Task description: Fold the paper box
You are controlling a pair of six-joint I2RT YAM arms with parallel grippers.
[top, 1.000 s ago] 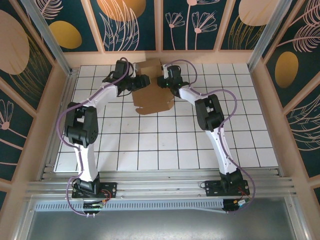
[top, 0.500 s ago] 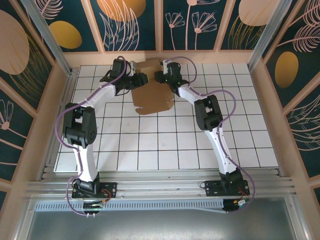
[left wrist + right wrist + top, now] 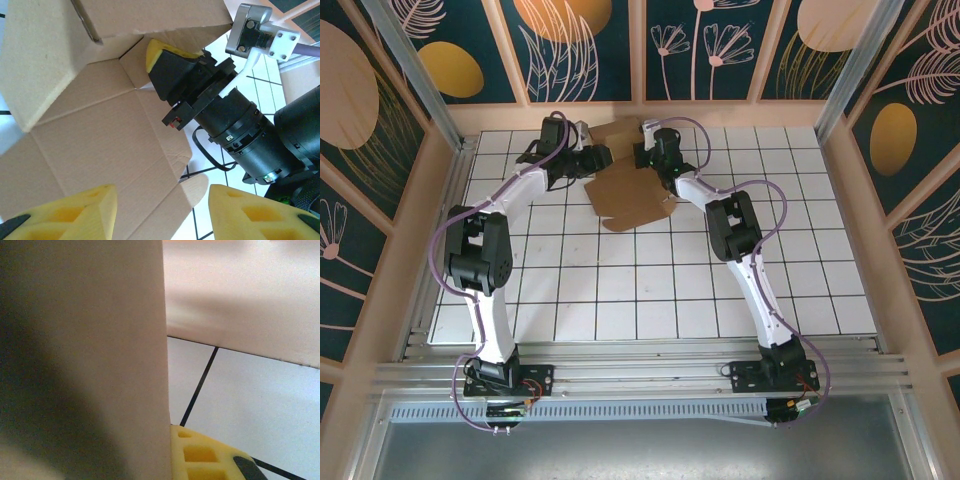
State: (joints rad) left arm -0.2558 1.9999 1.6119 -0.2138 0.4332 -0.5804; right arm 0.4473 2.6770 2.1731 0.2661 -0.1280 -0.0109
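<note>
The right tool [image 3: 159,52] pinches the raised flap [image 3: 150,17] of the box [image 3: 100,140], we judge to set the crease. The left tool [image 3: 162,210] stands spread at the sheet's edge, ready to brace.

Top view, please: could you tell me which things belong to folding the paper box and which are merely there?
Job: paper box; left gripper, open beside it; right gripper, shut on its flap.
Merely there: gridded table; patterned walls; metal frame rails.
</note>
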